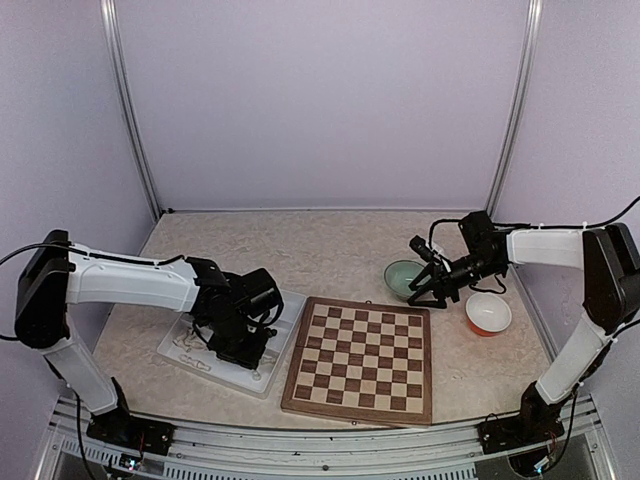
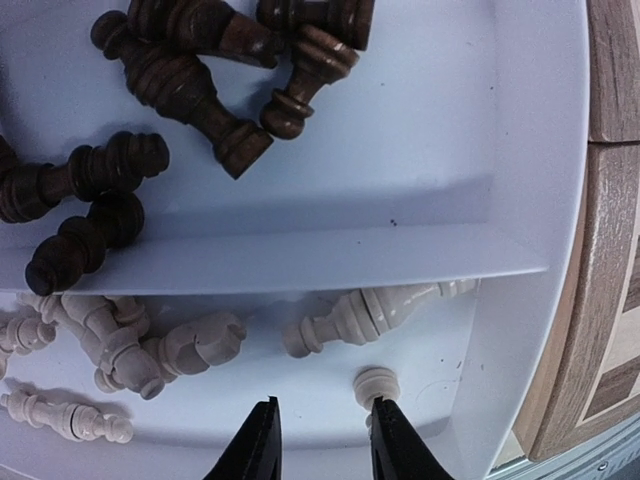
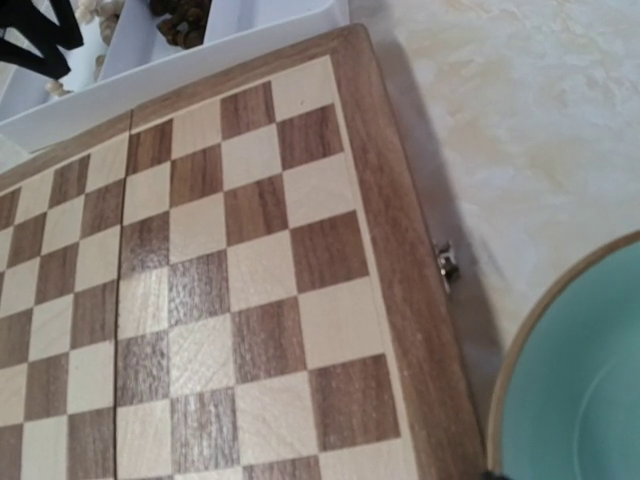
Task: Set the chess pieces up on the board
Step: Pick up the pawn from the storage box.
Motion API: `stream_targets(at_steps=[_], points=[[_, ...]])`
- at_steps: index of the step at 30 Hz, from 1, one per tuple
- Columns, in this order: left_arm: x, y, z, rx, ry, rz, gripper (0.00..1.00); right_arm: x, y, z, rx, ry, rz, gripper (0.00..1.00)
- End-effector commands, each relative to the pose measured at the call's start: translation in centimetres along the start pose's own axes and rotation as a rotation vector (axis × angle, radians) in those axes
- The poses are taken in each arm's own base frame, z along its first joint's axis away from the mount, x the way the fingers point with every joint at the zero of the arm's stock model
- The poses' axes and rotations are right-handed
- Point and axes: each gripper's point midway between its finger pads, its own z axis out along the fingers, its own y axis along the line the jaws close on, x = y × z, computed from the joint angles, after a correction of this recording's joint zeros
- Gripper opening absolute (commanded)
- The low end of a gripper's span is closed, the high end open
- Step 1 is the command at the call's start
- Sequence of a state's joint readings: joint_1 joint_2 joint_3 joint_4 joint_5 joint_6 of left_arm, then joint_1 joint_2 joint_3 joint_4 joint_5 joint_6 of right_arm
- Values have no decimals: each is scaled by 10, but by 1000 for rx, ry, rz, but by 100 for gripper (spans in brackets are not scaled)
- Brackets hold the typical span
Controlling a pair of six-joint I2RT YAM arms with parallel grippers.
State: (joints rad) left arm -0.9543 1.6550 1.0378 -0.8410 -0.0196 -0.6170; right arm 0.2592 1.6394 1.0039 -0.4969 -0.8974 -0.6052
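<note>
I'm looking into a lavender-walled booth. The beige marbled bench (image 1: 330, 245) has open room behind everything, up to the back wall. The square wooden chessboard (image 1: 360, 360) of tan and brown checks lies near centre. Its left rim is just beside the white rectangular divided plastic tray (image 1: 172, 345), so there is little room between them.

Near the board's far right corner sits a round teal bowl (image 1: 400, 270). A small orange bowl with a white inside (image 1: 488, 313) stands to its right.

The right jaws hang over the teal bowl's near rim. From above they look apart; their own wrist view doesn't show them.

The left jaws are low in the tray, apart with nothing between them. A small cream-white pawn (image 2: 377, 384) stands at one fingertip (image 2: 395, 445), but I can't tell if they touch.

The other cream-white carved pieces (image 2: 365, 312) lie toppled in that compartment. The dark brown carved pieces (image 2: 190, 95) lie beyond the divider, several cut off by the frame.

A tiny metal latch (image 3: 447, 262) sits on the board's rim.
</note>
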Motion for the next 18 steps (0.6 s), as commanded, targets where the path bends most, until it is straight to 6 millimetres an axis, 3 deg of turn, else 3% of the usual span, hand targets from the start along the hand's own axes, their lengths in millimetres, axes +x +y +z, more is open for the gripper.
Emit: stream_targets(at_steps=[1, 18], points=[[-6, -5, 8, 25, -14, 14, 31, -5, 2, 3, -19, 1, -12, 67], [14, -10, 14, 22, 64, 19, 26, -2, 1, 5, -25, 8, -5, 66]])
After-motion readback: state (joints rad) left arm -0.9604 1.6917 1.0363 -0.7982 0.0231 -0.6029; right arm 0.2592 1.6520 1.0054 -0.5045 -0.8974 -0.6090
